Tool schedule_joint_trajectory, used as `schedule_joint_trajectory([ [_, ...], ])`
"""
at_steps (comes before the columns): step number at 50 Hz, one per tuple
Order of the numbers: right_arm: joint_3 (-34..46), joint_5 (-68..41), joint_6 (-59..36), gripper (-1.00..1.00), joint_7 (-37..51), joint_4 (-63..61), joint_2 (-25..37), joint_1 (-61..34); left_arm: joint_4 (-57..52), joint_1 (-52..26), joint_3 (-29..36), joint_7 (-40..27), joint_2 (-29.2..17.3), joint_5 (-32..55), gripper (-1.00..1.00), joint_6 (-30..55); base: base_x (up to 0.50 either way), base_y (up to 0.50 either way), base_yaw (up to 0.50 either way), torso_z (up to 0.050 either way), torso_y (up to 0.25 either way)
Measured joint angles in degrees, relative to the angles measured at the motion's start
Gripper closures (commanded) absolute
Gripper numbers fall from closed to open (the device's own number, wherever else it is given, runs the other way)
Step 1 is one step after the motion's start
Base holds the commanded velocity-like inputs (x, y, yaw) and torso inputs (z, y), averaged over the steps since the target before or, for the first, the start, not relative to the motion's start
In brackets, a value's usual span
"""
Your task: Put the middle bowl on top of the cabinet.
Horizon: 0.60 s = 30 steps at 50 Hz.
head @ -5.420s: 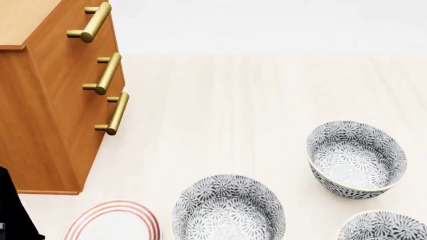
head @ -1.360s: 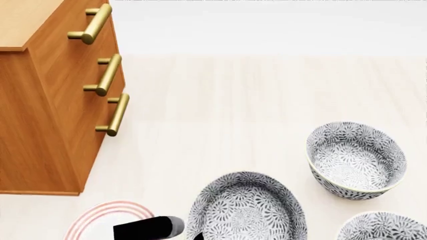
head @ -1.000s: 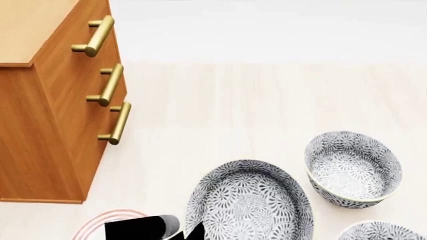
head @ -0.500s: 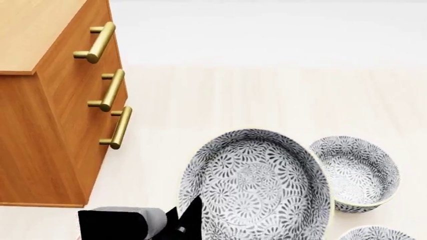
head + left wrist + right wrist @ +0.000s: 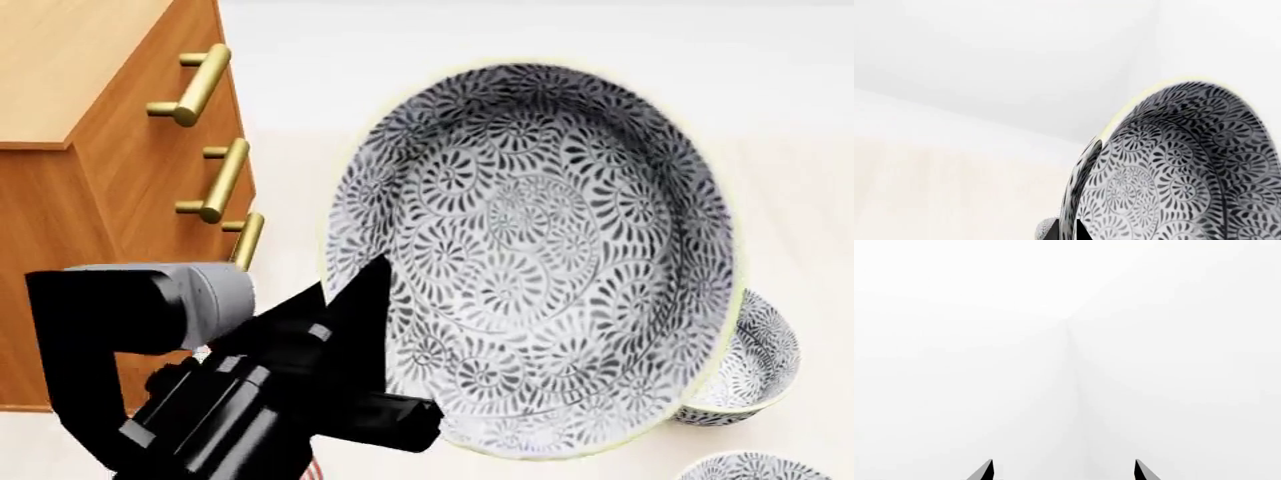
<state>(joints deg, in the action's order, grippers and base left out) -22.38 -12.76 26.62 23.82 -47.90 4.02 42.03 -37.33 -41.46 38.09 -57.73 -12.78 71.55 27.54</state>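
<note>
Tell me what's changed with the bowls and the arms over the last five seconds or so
The left gripper came in from below, took the middle bowl by its rim and lifted it off the table; it now hangs tilted, close to the head camera, beside the cabinet. The bowl on the right stayed put. The right gripper is open, holding nothing.

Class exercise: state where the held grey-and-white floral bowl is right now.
In the head view, the deep grey-and-white floral bowl fills the centre, lifted and tilted in the left tool, right of the orange-brown wooden cabinet and partly covering another floral bowl.
</note>
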Motion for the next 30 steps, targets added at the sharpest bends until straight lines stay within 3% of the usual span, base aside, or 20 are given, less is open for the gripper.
schedule_joint_trajectory([
  [11, 1.85, 2.17, -1.5, -1.0, 1.05, -1.32, -0.11, -0.31, 0.07, -15.48, -5.92, -15.31, 1.74, 20.55, 1.0, 0.38, 0.0, 0.0, 0.0, 0.0, 0.0],
  [22, 2.98, 3.45, -2.01, -1.0, 2.24, -2.5, -0.16, 0.02, 7.53, -26.5, -10.18, -25.58, 2.3, 30.7, 1.0, -3.01, 0.0, 0.0, 0.0, 0.0, 0.0],
  [30, 3.69, 4.17, -2.63, -1.0, 2.96, -2.89, 0.27, -0.22, 14.65, -35.26, -5.01, -29.36, -1.95, 36.27, 1.0, -12.68, 0.0, 0.0, 0.0, 0.0, 0.0],
])
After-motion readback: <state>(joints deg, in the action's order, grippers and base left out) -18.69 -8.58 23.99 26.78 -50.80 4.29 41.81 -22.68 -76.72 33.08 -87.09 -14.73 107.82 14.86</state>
